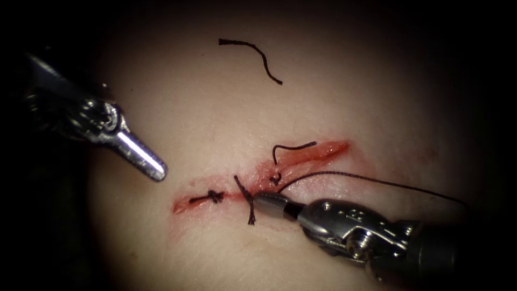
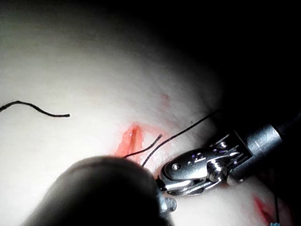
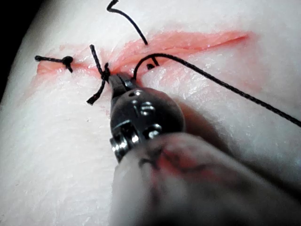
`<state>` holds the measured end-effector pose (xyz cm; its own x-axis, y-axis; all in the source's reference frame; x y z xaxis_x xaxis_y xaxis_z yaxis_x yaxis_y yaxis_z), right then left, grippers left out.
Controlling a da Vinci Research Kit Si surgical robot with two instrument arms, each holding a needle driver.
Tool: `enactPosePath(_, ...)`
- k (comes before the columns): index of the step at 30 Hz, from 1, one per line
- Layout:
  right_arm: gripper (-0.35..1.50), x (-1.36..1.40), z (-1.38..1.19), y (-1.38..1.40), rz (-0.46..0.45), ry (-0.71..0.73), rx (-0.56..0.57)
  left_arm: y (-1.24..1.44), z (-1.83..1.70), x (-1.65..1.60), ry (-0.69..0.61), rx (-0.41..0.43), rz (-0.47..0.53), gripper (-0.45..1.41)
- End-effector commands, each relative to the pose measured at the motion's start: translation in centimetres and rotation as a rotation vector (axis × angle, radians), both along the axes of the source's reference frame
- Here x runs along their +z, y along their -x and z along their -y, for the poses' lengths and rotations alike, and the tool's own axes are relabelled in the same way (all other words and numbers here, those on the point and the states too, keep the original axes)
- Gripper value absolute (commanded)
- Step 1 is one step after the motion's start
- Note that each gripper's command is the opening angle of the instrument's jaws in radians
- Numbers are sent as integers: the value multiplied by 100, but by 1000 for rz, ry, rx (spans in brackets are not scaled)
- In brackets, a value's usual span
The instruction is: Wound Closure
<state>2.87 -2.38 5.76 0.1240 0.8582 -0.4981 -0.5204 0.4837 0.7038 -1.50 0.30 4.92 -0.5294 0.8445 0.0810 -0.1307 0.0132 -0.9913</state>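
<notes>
The cut (image 1: 301, 159) runs across the tissue (image 1: 204, 108), edged with red fluid. It carries two knotted stitches (image 1: 215, 196) (image 1: 245, 193) on its left part. My right tool (image 1: 259, 198) comes in from the lower right with its jaws shut, and its tip touches the cut's near edge beside the second knot (image 3: 105, 72). I cannot tell if it grips anything. A third stitch (image 1: 277, 179) sits just right of the tip. Its long thread (image 1: 377, 181) trails off right and a short tail (image 1: 293, 146) curls over the cut. My left tool (image 1: 156, 171) hovers left of the cut, shut and holding nothing.
A loose cut end of thread (image 1: 253, 54) lies on the tissue far behind the cut, and is also in the left wrist view (image 2: 37, 108). The right tool's wrist (image 2: 207, 165) lies low over the tissue near the cut's right half.
</notes>
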Motion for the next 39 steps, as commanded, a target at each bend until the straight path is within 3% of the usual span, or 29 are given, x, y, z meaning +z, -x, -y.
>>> enactPosePath(1,-35,8,-9,-9,-8,9,14,6,1,6,-1,-3,4,-5)
enactPosePath(4,-35,7,-18,-7,-30,17,27,9,2,5,-2,-7,2,-6)
enactPosePath(7,-21,-8,-20,-7,-49,9,35,11,2,2,6,-9,7,-10)
enactPosePath(10,36,-26,-21,-10,-68,2,41,14,2,-1,15,-15,22,-13)
enactPosePath(12,104,-41,-19,-11,-91,-1,44,16,5,-2,16,-22,30,-13)
enactPosePath(14,116,-56,-12,-8,-113,3,37,18,6,-3,18,-26,36,-13)
enactPosePath(17,115,-79,5,7,-152,-79,7,19,6,-5,16,-34,38,-13)
enactPosePath(18,103,-85,9,11,-157,-100,-16,20,7,-5,16,-35,38,-13)
enactPosePath(20,36,-94,14,18,-134,-126,-65,20,7,-5,15,-32,39,-13)
enactPosePath(24,47,-93,12,21,-84,-237,9,20,7,-5,15,-33,39,-11)
enactPosePath(26,62,-89,11,23,-85,-289,62,20,7,-5,15,-33,39,-11)
enactPosePath(37,74,-39,-18,10,-12,-267,228,22,8,-5,15,-33,38,-8)
enactPosePath(39,69,-34,-20,4,-7,-264,243,23,8,-5,15,-34,37,-8)
